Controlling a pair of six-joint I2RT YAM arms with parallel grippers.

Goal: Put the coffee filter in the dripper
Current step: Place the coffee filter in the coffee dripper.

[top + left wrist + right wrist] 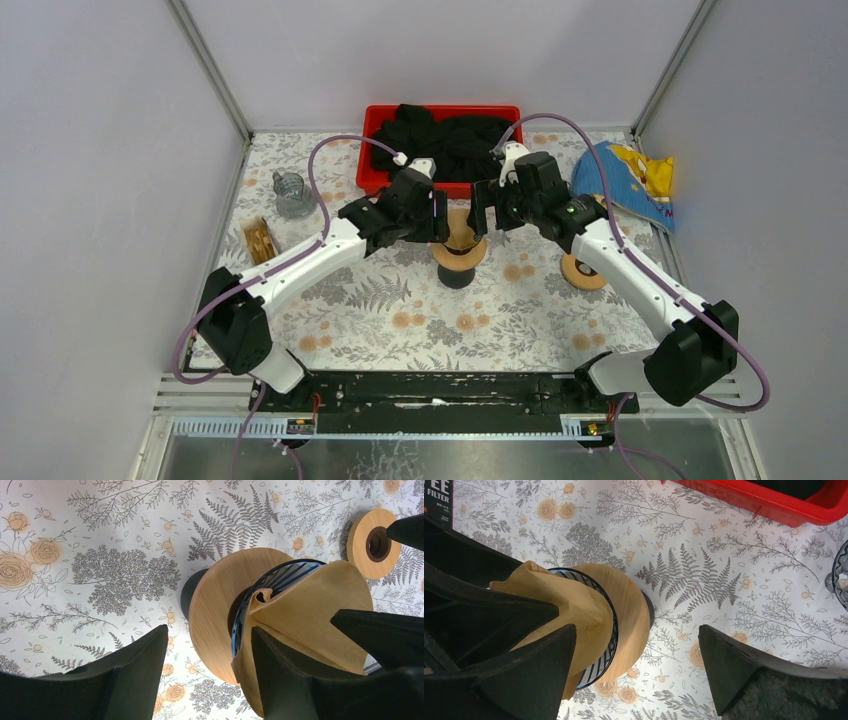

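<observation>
Seeing coffee filter (310,605) seated in dripper (215,595), one edge creased, riding above rim (lopsided). Both empty, spread wide: left gripper (207,630) just left of it, right gripper (636,627) just right. We flag: fingertip snagging paper on retreat could drag filter out or tip dripper.

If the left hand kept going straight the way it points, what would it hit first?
Probably the dripper's round wooden collar, which fills the gap ahead of the open left hand; the tan paper coffee filter sits just beside that line. Depth is unclear.
</observation>
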